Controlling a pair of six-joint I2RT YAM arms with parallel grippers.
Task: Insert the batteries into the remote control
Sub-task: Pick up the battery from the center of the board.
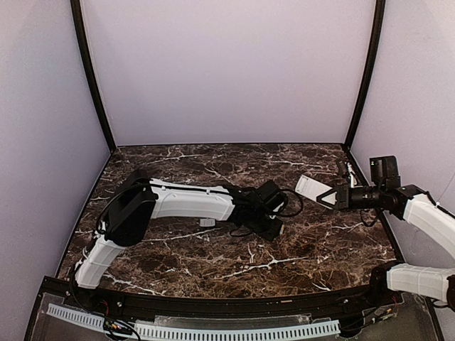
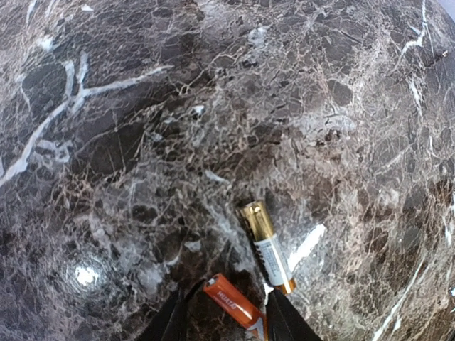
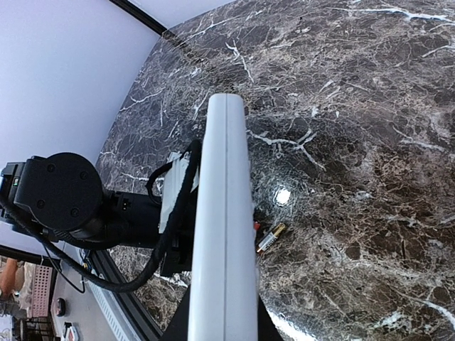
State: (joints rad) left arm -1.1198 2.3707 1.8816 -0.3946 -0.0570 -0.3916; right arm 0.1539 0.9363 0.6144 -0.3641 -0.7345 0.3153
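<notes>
Top view, left gripper (image 1: 269,213): low over the middle of the bench (image 1: 178,160); its grip cannot be told from here.
Top view, right gripper (image 1: 328,197): near the right edge, pinching one end of the remote control (image 1: 309,186), held tilted above the marble.
Top view, small white piece (image 1: 207,222): on the marble just beside the left arm (image 1: 192,200); too small to identify.
Left wrist, orange battery (image 2: 233,302): lies aslant between the spread fingers (image 2: 174,321); the left one stands apart from it.
Left wrist, gold-and-white battery (image 2: 268,246): flat on the marble, just beside the orange one, outside the grip.
Right wrist, remote control: seen edge-on, clamped at its lower end.
Right wrist, gold-and-white battery: on the marble below, near the left arm.
</notes>
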